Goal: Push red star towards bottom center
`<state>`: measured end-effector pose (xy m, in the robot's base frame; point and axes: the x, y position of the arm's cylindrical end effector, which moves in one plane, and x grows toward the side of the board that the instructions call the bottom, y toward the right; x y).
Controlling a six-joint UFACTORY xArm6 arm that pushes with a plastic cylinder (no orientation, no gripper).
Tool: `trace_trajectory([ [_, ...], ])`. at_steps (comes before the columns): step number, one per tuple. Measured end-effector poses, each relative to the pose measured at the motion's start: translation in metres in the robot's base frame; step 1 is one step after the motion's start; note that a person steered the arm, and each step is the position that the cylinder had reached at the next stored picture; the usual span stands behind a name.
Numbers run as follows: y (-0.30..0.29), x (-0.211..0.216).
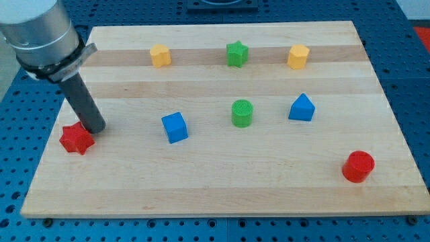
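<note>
**Q:** Nearest to you, what lies on the board?

**A:** Closest to the view's bottom you find a red cylinder, near the right edge of the wooden board. You have no bins or trays; the board alone carries every block, each lying loose and apart from the others.

**Q:** Where is your red star?

**A:** Your red star sits at the view's left edge, about mid-height. My tip rests just beside its upper right point, touching or nearly so. You have a bare rod, with no jaws to part or close.

**Q:** And the other blocks?

**A:** Across the middle, left to right, you find a blue cube, a green cylinder and a blue block with a peaked top. Along the top you find a yellow block, a green star and a yellow hexagonal block.
</note>
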<state>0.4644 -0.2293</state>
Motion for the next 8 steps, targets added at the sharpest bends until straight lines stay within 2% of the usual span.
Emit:
trace_trajectory([
  [1, -0.03, -0.019],
  [2, -0.052, -0.001],
  [3, -0.044, 0.036],
  [5, 0.079, 0.044],
  [6, 0.078, 0.044],
  [7, 0.013, 0.044],
  [8, -0.024, 0.052],
])
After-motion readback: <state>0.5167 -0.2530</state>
